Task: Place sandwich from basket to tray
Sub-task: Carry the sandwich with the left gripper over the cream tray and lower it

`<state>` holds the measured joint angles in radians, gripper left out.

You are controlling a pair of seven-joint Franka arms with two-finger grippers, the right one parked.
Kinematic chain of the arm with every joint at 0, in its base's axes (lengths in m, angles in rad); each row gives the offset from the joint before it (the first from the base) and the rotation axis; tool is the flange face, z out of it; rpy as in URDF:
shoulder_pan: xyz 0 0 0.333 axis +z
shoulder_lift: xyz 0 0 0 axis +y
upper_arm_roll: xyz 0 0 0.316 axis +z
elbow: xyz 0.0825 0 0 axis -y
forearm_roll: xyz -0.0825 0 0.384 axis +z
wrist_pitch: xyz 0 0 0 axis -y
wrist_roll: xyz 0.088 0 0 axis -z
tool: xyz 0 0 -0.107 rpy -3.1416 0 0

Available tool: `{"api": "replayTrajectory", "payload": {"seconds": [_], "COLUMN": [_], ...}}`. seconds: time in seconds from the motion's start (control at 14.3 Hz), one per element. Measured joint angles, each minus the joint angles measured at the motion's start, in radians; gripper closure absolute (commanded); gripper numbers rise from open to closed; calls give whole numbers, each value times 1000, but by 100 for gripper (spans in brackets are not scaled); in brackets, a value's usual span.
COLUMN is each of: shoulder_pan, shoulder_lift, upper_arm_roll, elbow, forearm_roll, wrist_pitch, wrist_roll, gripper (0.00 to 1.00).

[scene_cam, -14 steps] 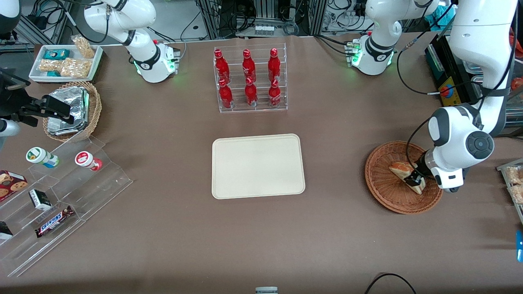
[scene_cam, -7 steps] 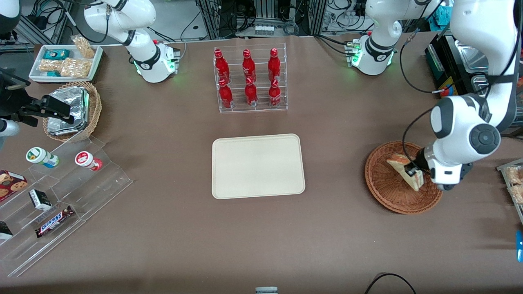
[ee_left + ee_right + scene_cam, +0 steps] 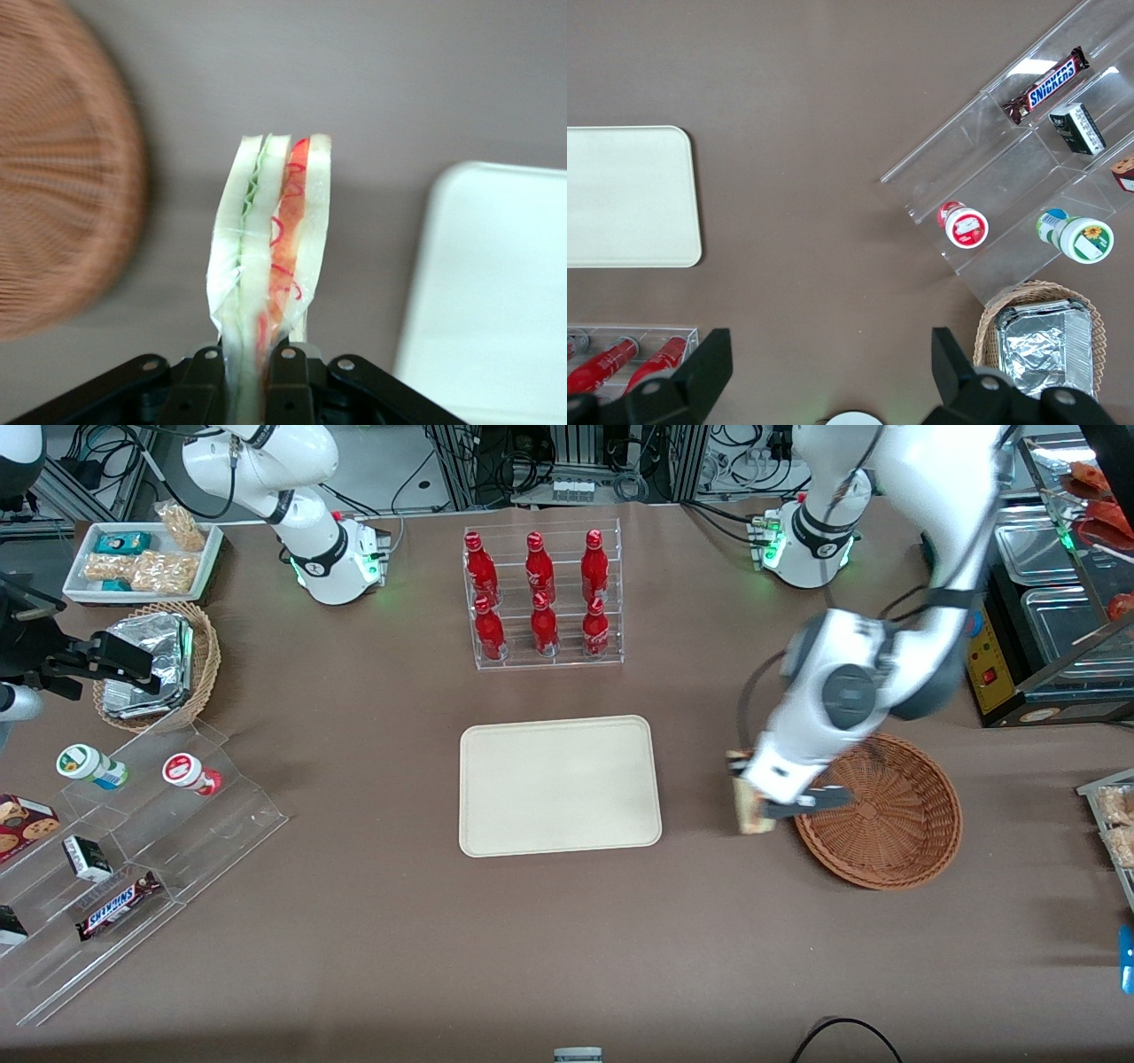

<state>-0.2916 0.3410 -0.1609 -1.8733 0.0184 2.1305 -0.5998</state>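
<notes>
My left gripper (image 3: pixel 755 802) is shut on the sandwich (image 3: pixel 747 806), a clear-wrapped wedge of white bread with red and green filling. It holds the sandwich in the air above the brown table, between the wide reddish-brown basket (image 3: pixel 895 841) and the cream tray (image 3: pixel 560 785). In the left wrist view the sandwich (image 3: pixel 270 235) stands out from between the black fingers (image 3: pixel 202 385), with the basket (image 3: pixel 62 186) beside it and the tray (image 3: pixel 492 283) beside it the other way. The basket holds nothing that I can see.
A clear rack of red bottles (image 3: pixel 542 598) stands farther from the front camera than the tray. Toward the parked arm's end lie a tan basket of foil packets (image 3: pixel 155 664), a white snack tray (image 3: pixel 142 560) and clear stepped shelves with snacks (image 3: pixel 124 850).
The gripper has lifted the sandwich out of the basket and carried it over the basket's rim toward the tray. The basket now shows bare.
</notes>
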Motion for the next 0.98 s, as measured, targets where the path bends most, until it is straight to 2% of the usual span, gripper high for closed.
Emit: {"api": "replayTrajectory", "payload": {"seconds": [0.28, 0.49, 0.77, 0.98], "shoulder_pan": [-205, -315, -393, -413], "shoulder_lift": [168, 292, 403, 448], "upper_arm_roll": [-3, -3, -1, 0], "elbow": [195, 327, 458, 487], "forearm_roll": [0, 0, 1, 2], "wrist_pitch": [2, 7, 11, 16], "wrist_roll": [-211, -314, -371, -374], "gripper": [95, 95, 95, 90]}}
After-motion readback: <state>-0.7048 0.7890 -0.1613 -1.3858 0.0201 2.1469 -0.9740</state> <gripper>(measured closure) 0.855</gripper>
